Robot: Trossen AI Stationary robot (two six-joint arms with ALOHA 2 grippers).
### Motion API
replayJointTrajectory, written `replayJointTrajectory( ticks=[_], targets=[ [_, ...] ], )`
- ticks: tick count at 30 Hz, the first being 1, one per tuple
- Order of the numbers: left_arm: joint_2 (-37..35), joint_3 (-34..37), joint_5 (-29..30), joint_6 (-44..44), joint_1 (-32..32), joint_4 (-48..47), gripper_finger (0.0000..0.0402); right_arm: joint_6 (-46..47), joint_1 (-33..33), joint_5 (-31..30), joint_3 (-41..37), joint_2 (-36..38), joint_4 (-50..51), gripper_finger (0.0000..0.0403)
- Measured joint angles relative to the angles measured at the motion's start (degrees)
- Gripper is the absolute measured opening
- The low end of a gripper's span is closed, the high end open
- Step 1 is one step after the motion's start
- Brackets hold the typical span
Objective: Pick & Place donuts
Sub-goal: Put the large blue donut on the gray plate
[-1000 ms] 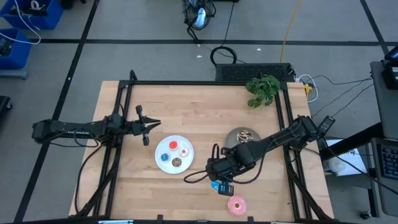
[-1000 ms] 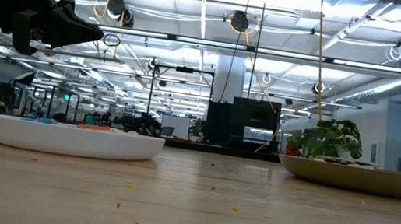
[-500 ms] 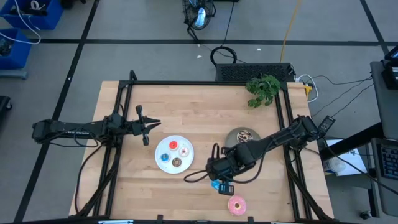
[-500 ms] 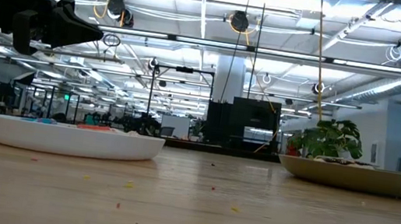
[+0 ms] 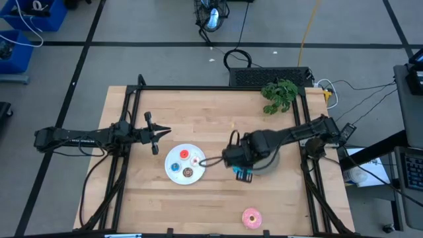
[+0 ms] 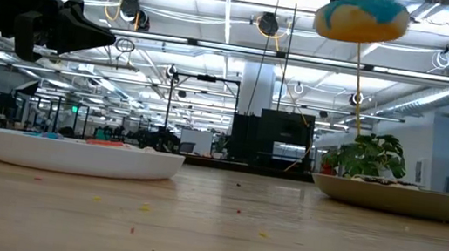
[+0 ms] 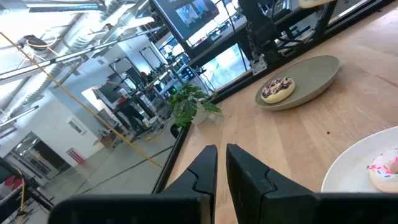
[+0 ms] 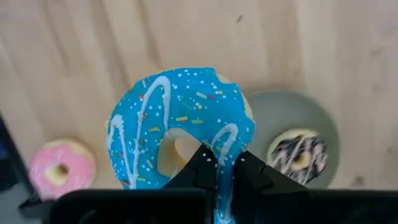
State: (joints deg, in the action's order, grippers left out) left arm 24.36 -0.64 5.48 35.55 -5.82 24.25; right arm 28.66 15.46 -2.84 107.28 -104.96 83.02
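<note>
My right gripper [image 5: 243, 173] hangs over the table's middle, beside the grey plate [image 5: 269, 162], shut on the larger blue donut [image 8: 180, 124], which also shows high in the low view [image 6: 361, 19]. The brown sprinkled donut [image 8: 300, 155] lies on the grey plate [image 8: 311, 115]. Near the table's near edge the pink donut [image 5: 251, 217] lies flat on the wood. On the white plate [image 5: 173, 177] rest the tiny red [image 5: 184, 155], blue [image 5: 175, 167], pink-white [image 5: 195, 160] and brown [image 5: 188, 172] donuts. My left gripper [image 5: 166, 132] waits slightly open, left of the white plate. My right gripper pinches the blue donut's ring [image 8: 225, 146] between its two fingers [image 8: 202, 165], at one side of the ring next to the hole. The fingers come from above, pointing down. The donut is lifted clear of the table and sits roughly level, slightly tilted [image 6: 361, 19].
A green plant [image 5: 279, 94] stands at the far right corner. A black frame [image 5: 218, 88] runs along the table's far, left and right sides. Bare wood lies between the two plates and along the near edge around the pink donut.
My right gripper has carried the blue donut away from the near edge, from beside the pink donut toward the far edge and the grey plate. The donut stays lifted in the shut fingers. The arm now covers much of the grey plate in the high view.
</note>
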Motion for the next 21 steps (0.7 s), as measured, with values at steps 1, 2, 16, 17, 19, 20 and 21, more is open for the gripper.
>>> replayJointTrajectory(
  ticks=[1,2,16,17,19,20,21],
  targets=[
    [0.0,0.0,0.0,0.0,0.0,0.0,0.0042,-0.9,-0.8,-1.3,-0.3,0.6,-0.1,0.0013],
    [0.0,0.0,0.0,0.0,0.0,-0.1,0.0042,-1.5,-1.7,-1.7,-0.7,1.1,-0.8,0.0013],
    [0.0,0.0,0.1,0.0,0.0,-0.5,0.0042,-8.1,-12.5,2.8,-18.3,6.2,-11.9,0.0013],
    [0.0,0.0,0.1,0.0,0.0,-0.5,0.0042,-8.3,-13.1,3.5,-20.5,6.6,-13.7,0.0013],
    [0.0,0.0,0.1,0.0,0.0,-0.5,0.0042,-9.0,-13.9,5.9,-24.8,7.3,-18.0,0.0013],
    [0.0,0.0,0.1,0.0,0.0,-0.5,0.0042,-9.4,-14.2,7.2,-26.8,7.6,-20.1,0.0013],
    [0.0,0.0,0.1,0.0,0.0,-0.5,0.0042,-9.5,-14.5,8.4,-28.7,7.9,-21.9,0.0013]
  ],
)
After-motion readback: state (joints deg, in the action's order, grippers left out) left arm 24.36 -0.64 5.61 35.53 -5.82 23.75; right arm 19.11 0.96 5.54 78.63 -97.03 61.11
